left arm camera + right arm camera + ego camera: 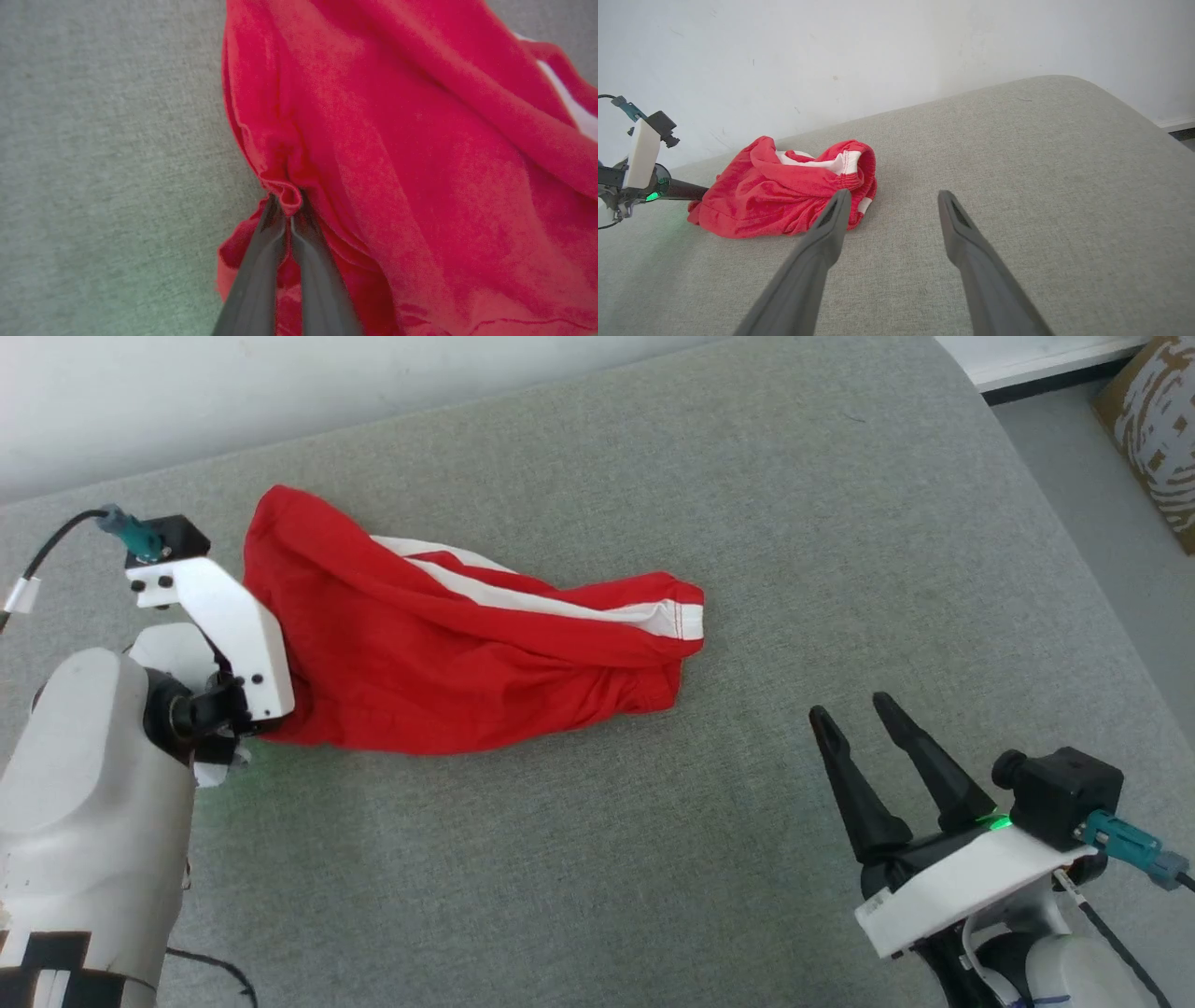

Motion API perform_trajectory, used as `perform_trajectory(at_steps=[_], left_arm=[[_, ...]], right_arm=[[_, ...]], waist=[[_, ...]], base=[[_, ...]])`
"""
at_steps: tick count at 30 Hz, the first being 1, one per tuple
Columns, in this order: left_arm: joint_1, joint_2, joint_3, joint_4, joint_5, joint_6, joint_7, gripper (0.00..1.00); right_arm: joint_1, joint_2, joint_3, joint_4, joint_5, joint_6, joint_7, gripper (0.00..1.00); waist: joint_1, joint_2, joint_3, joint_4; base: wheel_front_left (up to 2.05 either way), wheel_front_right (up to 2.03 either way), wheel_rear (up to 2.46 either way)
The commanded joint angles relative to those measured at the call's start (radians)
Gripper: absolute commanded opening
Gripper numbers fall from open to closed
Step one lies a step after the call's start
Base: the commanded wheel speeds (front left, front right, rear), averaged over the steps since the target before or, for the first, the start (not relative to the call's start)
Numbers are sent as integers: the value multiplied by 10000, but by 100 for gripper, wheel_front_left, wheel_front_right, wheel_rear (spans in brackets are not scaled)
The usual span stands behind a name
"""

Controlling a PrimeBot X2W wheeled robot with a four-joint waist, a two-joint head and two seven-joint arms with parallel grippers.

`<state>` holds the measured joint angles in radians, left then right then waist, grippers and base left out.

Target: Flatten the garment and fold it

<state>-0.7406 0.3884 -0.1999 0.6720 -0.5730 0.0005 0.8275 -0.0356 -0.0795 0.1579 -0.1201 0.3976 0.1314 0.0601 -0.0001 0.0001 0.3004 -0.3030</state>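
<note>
The garment (448,653) lies bunched centre-left in the head view, long axis left-to-right; the left gripper (286,205) pinches its left edge, the right gripper (851,707), spread and empty, stands lower right, apart from its free end.

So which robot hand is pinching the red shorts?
The left gripper: it is shut on an edge of the garment. The right gripper is open, off the cloth.

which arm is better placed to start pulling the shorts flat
Left. The left hand is shut on a fold at the edge of the red shorts, so it can likely pull from there. The right hand is open, hovering over the grey surface, apart from the cloth.
</note>
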Motion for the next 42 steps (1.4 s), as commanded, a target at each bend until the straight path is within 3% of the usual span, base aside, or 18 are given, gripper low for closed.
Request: perform_trajectory(at_steps=[1,7,11,16,25,33,34,35,36,37,38,42], left_arm=[[958,-401,-233,471,-165,-129,407,0],[1450,-212,208,-444,-278,-34,-855,0],[2030,-105,548,-1575,-249,148,-1965,0],[2718,-137,644,-3072,-166,349,-2592,0],[2610,-507,403,-4138,-192,412,-2748,0],[2311,-741,161,-4301,-161,328,-2941,0],[2294,-764,149,-4291,-176,309,-2975,0],[2290,-775,138,-4282,-186,287,-3011,0],[2302,-779,128,-4286,-196,261,-3047,0],[2302,-779,128,-4286,-196,261,-3047,0],[2358,-785,127,-4373,-236,192,-3150,0],[2528,-753,186,-4641,-291,142,-3338,0]], right_arm=[[-46,-26,-66,21,45,-7,12,100],[-244,-222,-263,203,218,-7,296,100],[-371,-372,-462,491,464,-7,616,100],[-990,-452,-588,1317,991,-7,1358,100],[-3723,-230,402,4475,1745,-7,2395,100],[-5403,-83,1249,7640,1639,-7,3965,100],[-5498,-71,1356,7958,1648,-7,4265,89],[-5563,-57,1491,8227,1697,-7,4640,43],[-5616,-48,1607,8422,1774,-7,4993,34],[-5616,-48,1607,8422,1774,-7,4993,34],[-5702,-79,1783,8561,1949,-7,5491,0],[-5812,-346,1872,8234,2204,-7,5577,0]], waist=[[1,-1,-37,73],[1,-1,-276,393],[1,-1,-467,722],[1,-1,-507,1232],[1,-1,-154,1843],[1,-1,119,2172],[1,-1,127,2200],[1,-1,130,2224],[1,-1,121,2242],[1,-1,121,2242],[1,-1,78,2272],[1,-1,-69,2317]], base=[[0,0,0],[0,0,0],[0,0,0],[0,0,0],[0,0,0],[0,0,0],[0,0,0],[0,0,0],[0,0,0],[0,0,0],[0,0,0],[0,0,0]])
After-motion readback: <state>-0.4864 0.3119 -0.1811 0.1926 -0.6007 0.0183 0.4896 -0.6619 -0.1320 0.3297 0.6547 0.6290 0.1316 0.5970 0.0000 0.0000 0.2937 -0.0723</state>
